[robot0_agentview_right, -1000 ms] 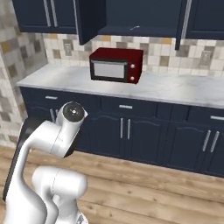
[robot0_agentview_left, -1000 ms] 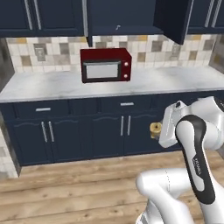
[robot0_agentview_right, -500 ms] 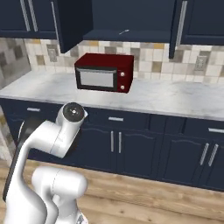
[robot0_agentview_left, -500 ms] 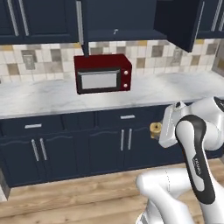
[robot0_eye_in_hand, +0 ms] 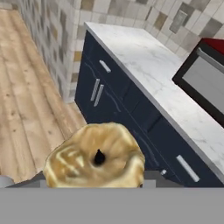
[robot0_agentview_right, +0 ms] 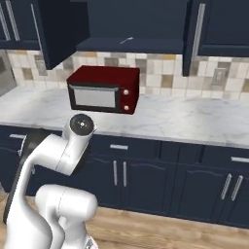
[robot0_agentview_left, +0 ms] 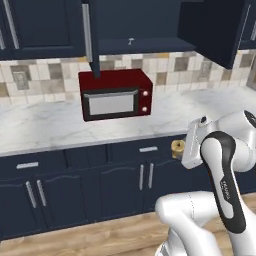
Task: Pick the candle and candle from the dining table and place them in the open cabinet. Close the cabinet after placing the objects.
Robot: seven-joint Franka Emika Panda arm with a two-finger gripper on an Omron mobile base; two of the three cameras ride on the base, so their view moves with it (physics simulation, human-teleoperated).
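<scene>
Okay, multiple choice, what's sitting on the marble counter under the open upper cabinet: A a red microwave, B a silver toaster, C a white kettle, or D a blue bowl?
A: a red microwave stands on the counter directly below the open cabinet.

Candle (robot0_eye_in_hand: 94, 161): mottled golden-tan, waxy, faintly glossy; counter (robot0_agentview_left: 45, 127): smooth white marble with grey veins; microwave (robot0_agentview_left: 115, 94): glossy red casing; cabinet (robot0_agentview_left: 135, 22): matt navy fronts, metal bar handle (robot0_agentview_left: 87, 25); floor (robot0_eye_in_hand: 24, 109): pale wood planks.
</scene>
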